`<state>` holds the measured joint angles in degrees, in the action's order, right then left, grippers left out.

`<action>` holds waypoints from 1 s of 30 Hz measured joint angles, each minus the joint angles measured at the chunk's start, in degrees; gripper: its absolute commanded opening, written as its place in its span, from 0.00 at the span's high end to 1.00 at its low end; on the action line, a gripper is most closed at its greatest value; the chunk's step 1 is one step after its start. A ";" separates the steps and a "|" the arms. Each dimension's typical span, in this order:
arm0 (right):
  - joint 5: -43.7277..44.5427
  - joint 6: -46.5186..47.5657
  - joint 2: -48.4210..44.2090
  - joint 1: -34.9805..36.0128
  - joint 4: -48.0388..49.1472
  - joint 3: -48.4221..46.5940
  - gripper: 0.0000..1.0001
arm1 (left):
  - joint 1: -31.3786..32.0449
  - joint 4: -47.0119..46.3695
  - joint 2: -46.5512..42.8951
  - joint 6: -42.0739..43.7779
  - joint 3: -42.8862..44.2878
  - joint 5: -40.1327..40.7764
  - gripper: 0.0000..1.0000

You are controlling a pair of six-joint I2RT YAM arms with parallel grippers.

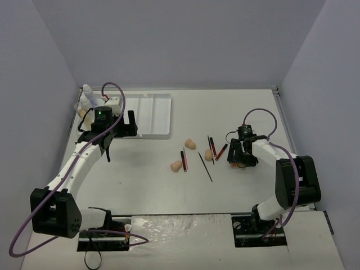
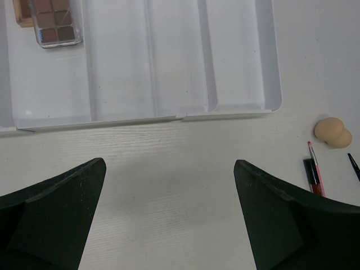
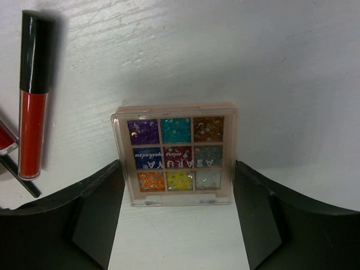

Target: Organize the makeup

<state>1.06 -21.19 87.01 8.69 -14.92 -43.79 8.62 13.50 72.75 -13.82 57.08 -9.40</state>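
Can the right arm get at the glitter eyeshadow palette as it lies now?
Probably yes. The glitter eyeshadow palette lies flat between the right gripper's fingers, nothing on top; the red lip gloss tube lies clear to one side.

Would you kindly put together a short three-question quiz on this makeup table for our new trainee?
1. True or false: the left gripper is clamped shut.
2. What lies on the table between the fingers of the right gripper?
A. a white bottle
B. the glitter palette
C. a black pencil
3. Fill in the blank: in the left wrist view, one of the two palettes already lying in the white tray is the ____ palette.

Key
1. False: its jaws stand wide apart over bare table, with nothing between them.
2. B
3. brown: the brown palette lies in a compartment at the left of that view.
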 measured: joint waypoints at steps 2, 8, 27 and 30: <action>-0.20 0.03 -0.18 0.17 0.34 0.16 0.63 | 0.00 -0.02 0.00 -0.13 0.00 -0.40 0.03; -2.51 0.87 -3.01 3.46 0.37 -0.04 0.70 | 0.53 0.60 0.32 -3.31 0.63 -4.88 0.03; -10.88 21.13 -6.50 29.98 1.40 -23.98 0.70 | 14.25 7.73 11.80 -18.11 20.41 -25.61 0.03; -12.68 23.97 -6.50 30.41 1.40 -25.14 0.70 | 15.93 7.80 13.63 -19.96 20.84 -26.59 0.04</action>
<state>-11.62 2.78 80.51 39.09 -13.51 -68.93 24.55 21.30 86.38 -33.78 77.91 -35.99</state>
